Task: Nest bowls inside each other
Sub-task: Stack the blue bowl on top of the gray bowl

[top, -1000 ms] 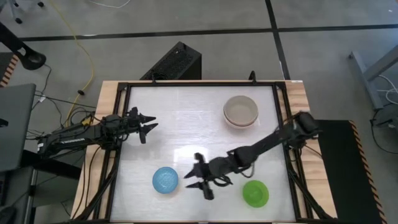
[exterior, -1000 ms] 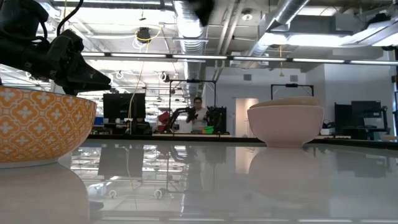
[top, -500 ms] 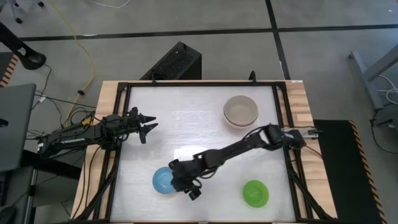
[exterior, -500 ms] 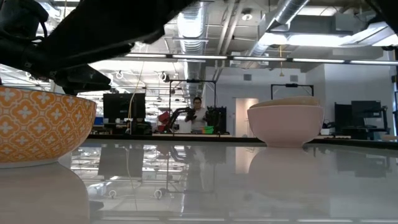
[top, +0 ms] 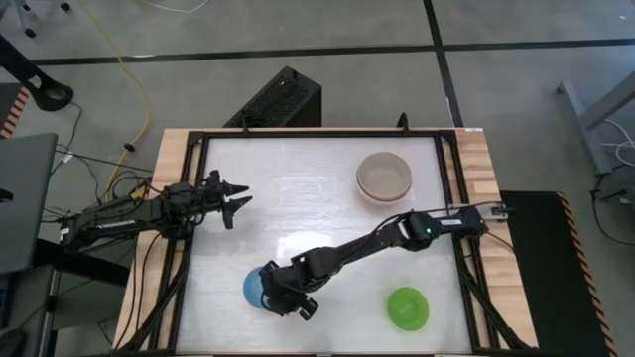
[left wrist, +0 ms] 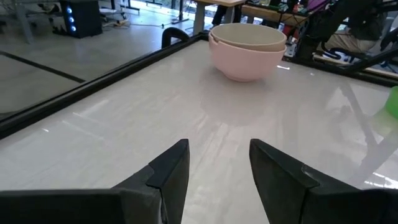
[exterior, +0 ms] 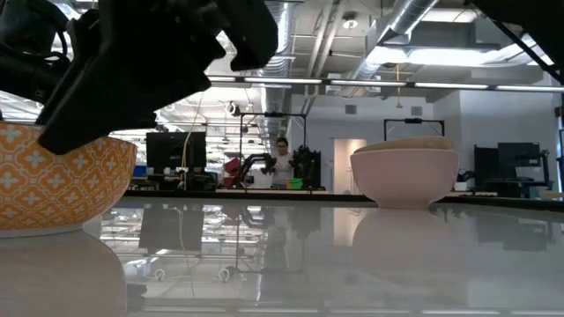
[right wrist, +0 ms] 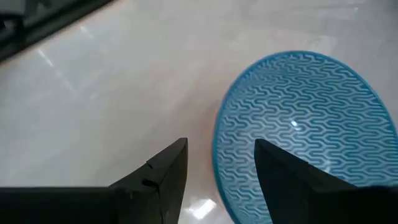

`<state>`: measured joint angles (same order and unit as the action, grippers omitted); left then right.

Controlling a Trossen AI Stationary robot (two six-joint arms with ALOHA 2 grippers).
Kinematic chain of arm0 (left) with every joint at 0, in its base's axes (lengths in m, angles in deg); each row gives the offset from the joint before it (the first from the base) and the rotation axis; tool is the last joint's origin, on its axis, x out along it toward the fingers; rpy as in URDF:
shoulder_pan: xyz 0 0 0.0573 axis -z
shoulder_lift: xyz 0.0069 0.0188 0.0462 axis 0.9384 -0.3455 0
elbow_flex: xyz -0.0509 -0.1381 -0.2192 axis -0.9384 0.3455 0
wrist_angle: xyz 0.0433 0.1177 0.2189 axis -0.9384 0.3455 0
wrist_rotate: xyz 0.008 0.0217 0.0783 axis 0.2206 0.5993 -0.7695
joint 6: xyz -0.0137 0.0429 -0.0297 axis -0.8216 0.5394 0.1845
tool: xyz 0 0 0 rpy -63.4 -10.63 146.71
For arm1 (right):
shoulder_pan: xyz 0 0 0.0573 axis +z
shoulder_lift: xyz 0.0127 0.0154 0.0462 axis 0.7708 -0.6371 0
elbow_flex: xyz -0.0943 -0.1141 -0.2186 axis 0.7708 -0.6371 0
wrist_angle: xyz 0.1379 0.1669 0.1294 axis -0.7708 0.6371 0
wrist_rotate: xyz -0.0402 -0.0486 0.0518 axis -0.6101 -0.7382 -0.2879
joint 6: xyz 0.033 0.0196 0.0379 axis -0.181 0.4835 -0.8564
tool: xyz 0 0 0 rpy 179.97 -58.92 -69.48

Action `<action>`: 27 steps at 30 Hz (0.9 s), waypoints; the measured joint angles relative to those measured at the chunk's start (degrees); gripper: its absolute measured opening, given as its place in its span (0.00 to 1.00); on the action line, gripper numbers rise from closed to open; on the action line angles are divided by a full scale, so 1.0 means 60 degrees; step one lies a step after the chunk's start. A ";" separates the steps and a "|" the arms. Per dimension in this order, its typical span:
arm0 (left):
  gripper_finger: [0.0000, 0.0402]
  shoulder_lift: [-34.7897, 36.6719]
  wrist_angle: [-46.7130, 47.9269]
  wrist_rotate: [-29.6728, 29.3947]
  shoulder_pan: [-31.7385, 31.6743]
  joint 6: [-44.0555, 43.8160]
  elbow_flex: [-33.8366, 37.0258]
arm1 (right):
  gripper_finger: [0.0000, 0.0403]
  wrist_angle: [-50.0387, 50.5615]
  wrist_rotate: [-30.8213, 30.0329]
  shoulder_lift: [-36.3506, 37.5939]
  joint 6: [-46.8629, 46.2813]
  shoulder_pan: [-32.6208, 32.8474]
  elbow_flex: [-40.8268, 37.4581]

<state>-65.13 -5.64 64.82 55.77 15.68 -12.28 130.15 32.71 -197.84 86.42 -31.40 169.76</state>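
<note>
A small blue bowl (top: 253,288), whose outer wall shows orange-patterned in the low view (exterior: 53,180), stands on the white table near its front left. My right gripper (right wrist: 221,149) is open just above the bowl's near rim (right wrist: 216,163), one finger outside the bowl and one over its inside; no touch shows. In the high view the gripper (top: 280,296) covers the bowl's right part. A beige bowl sits nested in a pink bowl (top: 384,177) at the far right. The green bowl (top: 407,307) stands at the front right. My left gripper (top: 234,198) waits open at the table's left.
A black frame rail (top: 189,228) runs round the table top. The middle of the white table (top: 317,208) lies between the bowls, crossed by my stretched right arm (top: 397,233). Beyond the far edge a person (exterior: 282,163) stands in the room.
My right gripper has gone toward the table's left edge and down, from the gap between the green and blue bowls to the blue bowl's rim, rolling and tipping downward as the arm stretched out. The bowls have stayed in place.
</note>
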 joint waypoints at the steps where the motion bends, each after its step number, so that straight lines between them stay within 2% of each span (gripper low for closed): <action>1: 0.39 0.0000 -0.0003 0.0000 0.0000 0.0000 0.0000 | 0.51 0.0021 -0.0050 0.0000 0.0158 0.0000 -0.0001; 10: 0.39 0.0004 -0.0006 -0.0004 0.0000 -0.0001 0.0000 | 0.51 -0.0128 -0.0206 -0.0503 0.1061 0.0000 -0.0022; 15: 0.39 -0.0015 -0.0003 -0.0001 0.0000 -0.0048 0.0000 | 0.50 -0.0078 -0.0831 -0.0605 0.1489 -0.0021 -0.0030; 19: 0.39 -0.0015 -0.0010 -0.0004 0.0000 -0.0037 0.0000 | 0.38 -0.0077 -0.1010 -0.0605 0.2402 -0.0033 -0.0026; 24: 0.39 -0.0015 -0.0009 -0.0006 -0.0001 -0.0037 0.0000 | 0.11 -0.0061 -0.1033 -0.0581 0.2684 0.0016 0.0180; 27: 0.39 -0.0015 -0.0010 -0.0004 0.0000 -0.0037 0.0000 | 0.10 0.0169 -0.0762 -0.0579 0.2481 0.0018 0.0494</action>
<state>-65.22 -5.70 64.80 55.76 15.46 -12.28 131.17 28.14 -201.31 101.30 -31.29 172.73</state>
